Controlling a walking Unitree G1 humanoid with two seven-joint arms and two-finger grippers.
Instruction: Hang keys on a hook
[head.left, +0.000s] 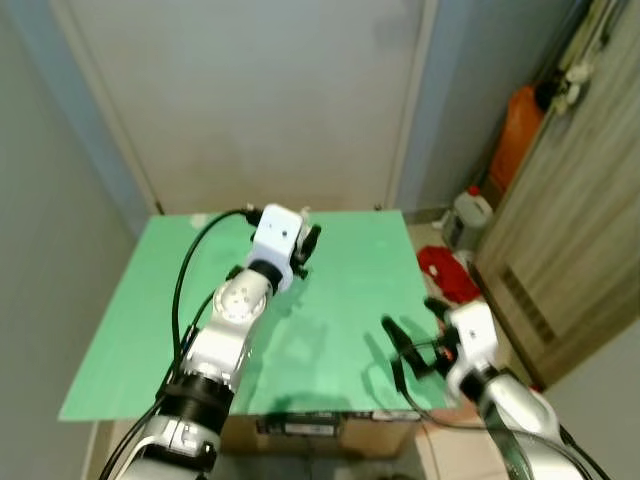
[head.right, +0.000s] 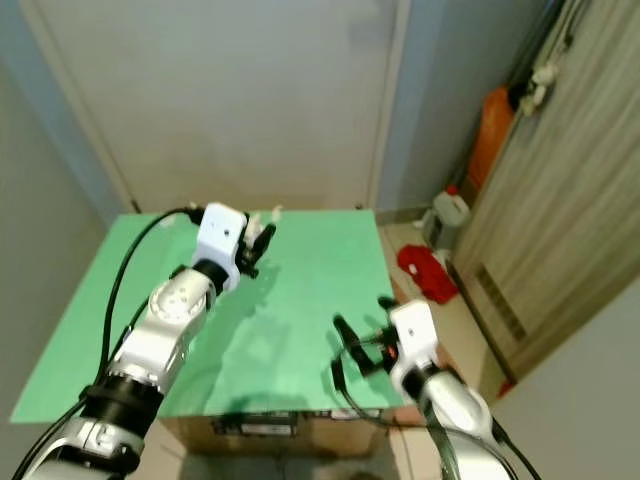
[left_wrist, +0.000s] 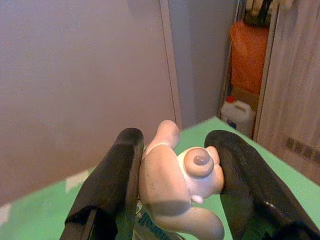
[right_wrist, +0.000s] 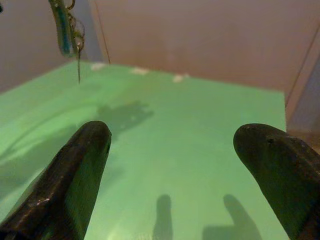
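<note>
A: Where are the keys?

B: In the left gripper (head.left: 308, 243). Its fingers (left_wrist: 112, 182) are clamped on a pale, rounded charm (left_wrist: 180, 187), a little figure, which I take to be the fob. In the right wrist view a bluish-green tag and some thin metal (right_wrist: 67, 30) dangle above the green table (head.left: 340, 320). I judge that to be the rest of the bunch, hanging below the left gripper with its long axis straight down.

A: And the right gripper?

B: The right gripper (head.left: 410, 350) is spread wide with nothing between its fingers, low over the near right corner of the table. The bunch is up and across the table from it, well apart. The left arm is the one already holding, so it is plainly the nearer.

A: Which way is the hook from the left gripper?

B: I can't find one. Ahead of the left fingers is a plain pale wall with a door frame, and off to their right a wooden cupboard (head.left: 570, 230). Something pale hangs near its top, too small to read. Until a hook is seen, I can't tell which way the reach should go.

A: Any containers?

B: On the floor beyond the table's right edge, a white jug with a red cap (head.left: 468, 218) and an orange canister (head.left: 518, 135). Their contents can't be made out. A red thing (head.left: 447, 272) lies beside them.
</note>
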